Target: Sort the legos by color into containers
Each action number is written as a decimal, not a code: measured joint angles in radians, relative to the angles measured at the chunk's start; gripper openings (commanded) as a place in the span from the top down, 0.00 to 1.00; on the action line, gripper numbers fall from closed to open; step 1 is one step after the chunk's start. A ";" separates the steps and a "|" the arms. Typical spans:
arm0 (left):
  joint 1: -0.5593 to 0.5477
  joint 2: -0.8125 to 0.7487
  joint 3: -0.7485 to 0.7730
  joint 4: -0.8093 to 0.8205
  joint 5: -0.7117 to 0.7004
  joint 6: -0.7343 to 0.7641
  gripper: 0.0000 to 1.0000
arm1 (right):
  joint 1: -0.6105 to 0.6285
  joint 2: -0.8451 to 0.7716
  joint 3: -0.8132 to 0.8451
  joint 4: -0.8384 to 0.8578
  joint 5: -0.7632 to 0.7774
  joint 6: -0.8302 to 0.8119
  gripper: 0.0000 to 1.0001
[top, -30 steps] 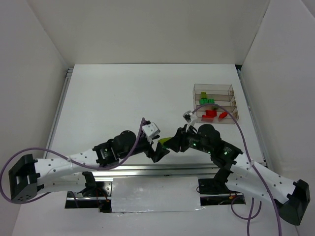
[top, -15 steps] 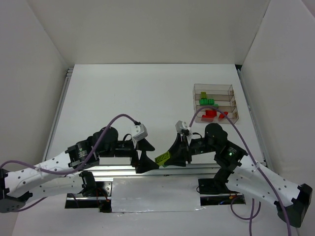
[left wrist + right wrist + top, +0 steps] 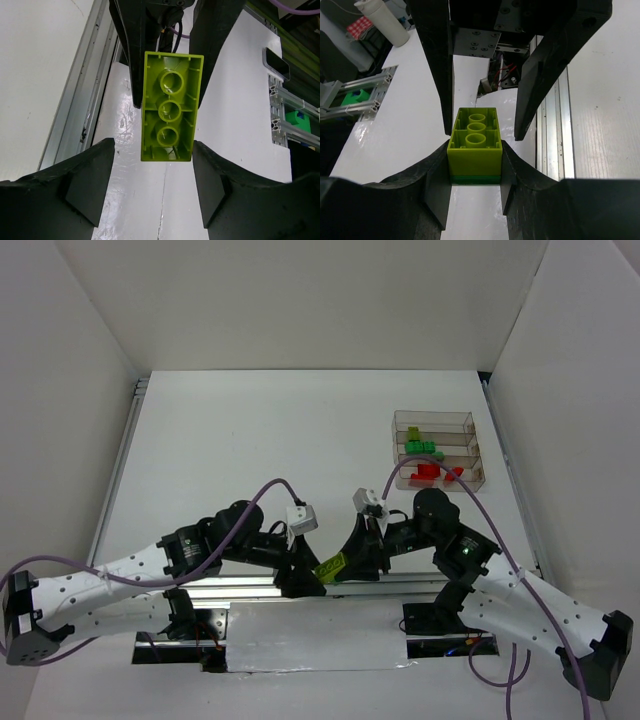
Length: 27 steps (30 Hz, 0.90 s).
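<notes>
My right gripper [image 3: 352,556] is shut on a yellow-green brick [image 3: 331,565], held off the table near the front edge. In the right wrist view the brick [image 3: 474,137] has a dark green brick [image 3: 475,178] stuck to its underside. My left gripper [image 3: 308,578] is open and faces the right one. Its fingertips [image 3: 106,150] flank the brick's free end [image 3: 169,110] without touching. The clear four-compartment tray [image 3: 470,422] at the back right holds a yellow-green brick [image 3: 413,432], green bricks [image 3: 421,447] and red bricks [image 3: 428,472] in separate compartments.
An aluminium rail [image 3: 250,583] runs along the table's near edge under both grippers. White walls stand on the left, the back and the right. Purple cables [image 3: 400,468] loop over both arms.
My left gripper drew back to the left half a second ago and has now returned, open, around the free end of the brick. The right gripper has held the brick almost still.
</notes>
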 measured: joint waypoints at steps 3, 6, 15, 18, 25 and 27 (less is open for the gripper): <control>0.000 0.020 0.001 0.003 -0.002 0.000 0.27 | 0.000 0.014 0.000 0.000 -0.005 0.000 1.00; 0.000 0.040 0.010 0.006 -0.010 0.001 0.41 | 0.000 0.030 0.000 -0.001 -0.004 0.000 1.00; -0.003 0.062 0.036 -0.002 -0.016 0.040 0.93 | -0.001 0.059 0.018 -0.044 0.021 0.000 1.00; -0.003 0.069 0.036 -0.007 -0.016 0.047 1.00 | -0.001 0.070 0.021 -0.055 0.018 -0.004 0.45; -0.003 0.053 0.036 0.002 -0.050 0.047 1.00 | -0.001 0.056 0.017 -0.030 -0.016 0.019 0.40; -0.007 0.033 0.036 0.005 -0.051 0.047 1.00 | -0.001 0.039 0.017 -0.018 -0.016 0.021 0.48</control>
